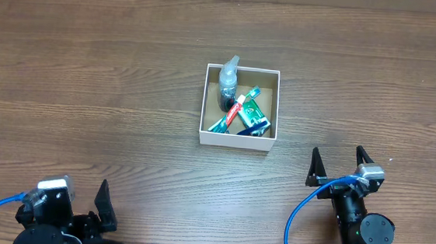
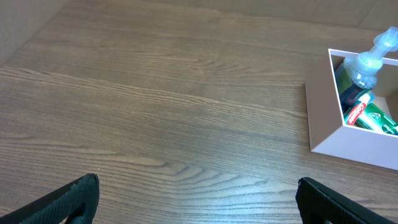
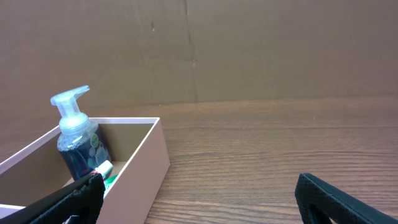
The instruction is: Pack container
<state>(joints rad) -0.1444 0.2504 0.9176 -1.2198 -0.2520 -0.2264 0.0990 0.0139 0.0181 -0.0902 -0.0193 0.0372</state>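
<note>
left gripper (image 2: 198,190): lower left, fingers wide, empty | right gripper (image 1: 337,159): lower right, fingers wide, empty (both well apart from the box) | container (image 1: 237,141): mid-desk (image 1: 90,65) | inside: toothpaste (image 1: 237,108) laid slantwise to fit, pump bottle (image 1: 228,84) in upper-left corner; packing looks done

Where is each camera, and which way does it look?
Overhead: above the table, looking down at the container; left arm and right arm show below.
Left wrist: on the left arm, looking across the table; left hand below, container at right.
Right wrist: facing the brown wall; right hand below, container at left.
Both wrist views share the pump bottle.
</note>
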